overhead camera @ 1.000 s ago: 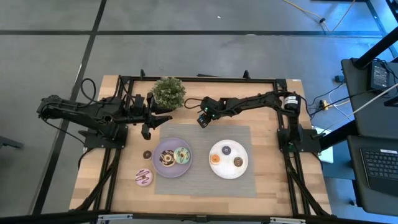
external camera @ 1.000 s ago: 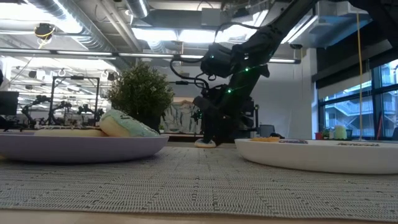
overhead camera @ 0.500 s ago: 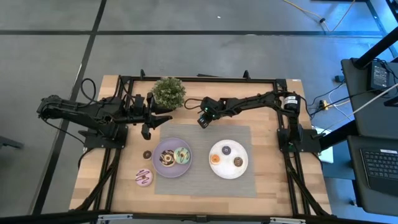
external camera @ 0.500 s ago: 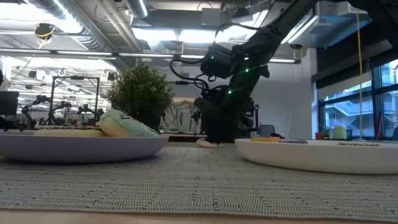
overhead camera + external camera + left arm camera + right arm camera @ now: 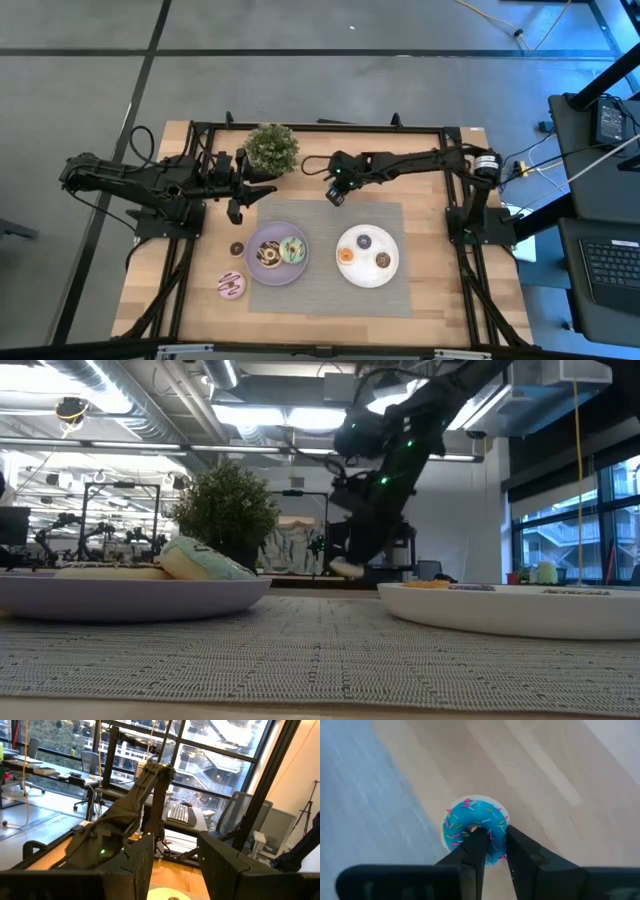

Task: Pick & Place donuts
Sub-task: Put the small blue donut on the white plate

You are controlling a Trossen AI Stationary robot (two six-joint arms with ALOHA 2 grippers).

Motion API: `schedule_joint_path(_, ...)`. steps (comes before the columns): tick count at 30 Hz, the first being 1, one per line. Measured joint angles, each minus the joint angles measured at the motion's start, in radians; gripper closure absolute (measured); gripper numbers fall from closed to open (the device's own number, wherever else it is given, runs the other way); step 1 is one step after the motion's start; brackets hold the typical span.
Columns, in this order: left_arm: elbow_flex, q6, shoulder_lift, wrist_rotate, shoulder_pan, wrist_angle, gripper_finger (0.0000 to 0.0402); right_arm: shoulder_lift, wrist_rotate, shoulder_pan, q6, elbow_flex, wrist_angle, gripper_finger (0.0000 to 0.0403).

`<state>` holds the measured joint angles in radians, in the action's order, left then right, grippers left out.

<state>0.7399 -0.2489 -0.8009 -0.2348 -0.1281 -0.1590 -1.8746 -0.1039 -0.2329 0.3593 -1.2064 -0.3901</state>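
Note:
My right gripper (image 5: 337,197) hangs over the far edge of the grey mat (image 5: 325,290), shut on a small blue donut (image 5: 475,820) with coloured sprinkles. In the low view that donut (image 5: 347,568) floats above the table. A lilac plate (image 5: 262,272) holds a chocolate-white donut (image 5: 268,254) and a green donut (image 5: 293,250). A white plate (image 5: 368,277) carries a purple donut (image 5: 364,241), an orange one (image 5: 346,255) and a brown one (image 5: 383,261). A pink donut (image 5: 231,286) and a tiny brown donut (image 5: 237,248) lie on the wood. My left gripper (image 5: 237,208) waits open at the left. My right gripper pinches the blue donut's ring on the side nearest the wrist (image 5: 496,851). One finger (image 5: 476,845) reaches into the hole and the other (image 5: 516,845) lies outside the ring. The fingers come from above, pointing down. The donut hangs clear of the table.
A potted plant (image 5: 270,148) stands at the far edge, between the two arms. A black frame (image 5: 330,125) runs around the tabletop. Bare wood lies between the plant and the mat's far edge.
My right gripper has taken hold of the blue donut, which lay on the wood by the mat's far edge. It has risen and shifted a little toward the table's right edge. The donut now hangs clear of the table.

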Motion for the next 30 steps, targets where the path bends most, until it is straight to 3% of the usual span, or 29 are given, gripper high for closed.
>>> schedule_joint_path(8,0.000,0.000,0.000,-0.008,0.000,-0.001,0.0258,0.140,0.036,0.134,0.031,-0.001,-0.217,0.0330)
schedule_joint_path(15,0.000,0.000,0.000,-0.011,0.000,0.004,0.0258,0.210,0.031,0.320,0.179,-0.001,-0.299,0.0330)
schedule_joint_path(30,0.000,0.000,-0.021,-0.036,0.000,0.011,0.0258,0.094,0.008,0.632,0.413,-0.002,-0.318,0.0330)
